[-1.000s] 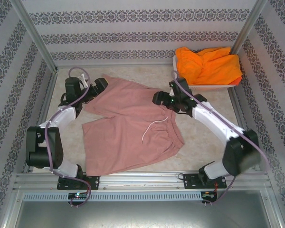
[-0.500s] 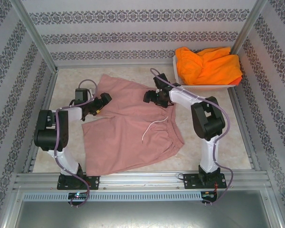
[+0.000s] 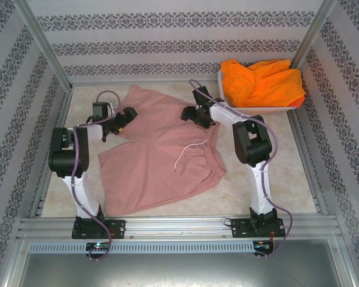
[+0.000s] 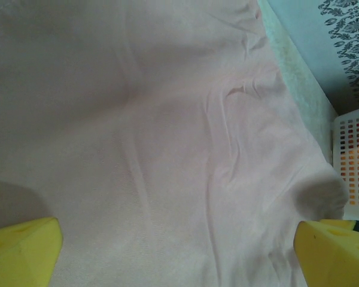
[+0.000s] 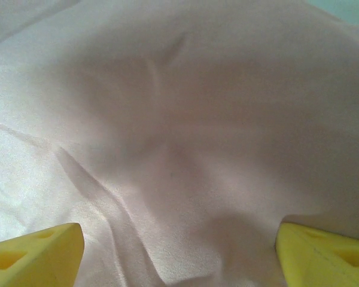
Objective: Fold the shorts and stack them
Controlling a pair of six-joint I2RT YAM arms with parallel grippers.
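One pink shorts [image 3: 161, 161] lies spread on the table [image 3: 228, 179]. The left gripper [image 3: 127, 116] and right gripper [image 3: 188, 113] sit over its far edge, fingers spread wide. A heap of orange shorts [image 3: 263, 84] fills one white basket [image 3: 257, 109].

The pink shorts [image 3: 161, 158] lie spread flat and lightly wrinkled at mid-table, legs toward the left, waistband on the right with a white drawstring [image 3: 185, 156] across it. The orange shorts [image 3: 263, 82] sit heaped, crumpled, at far right.
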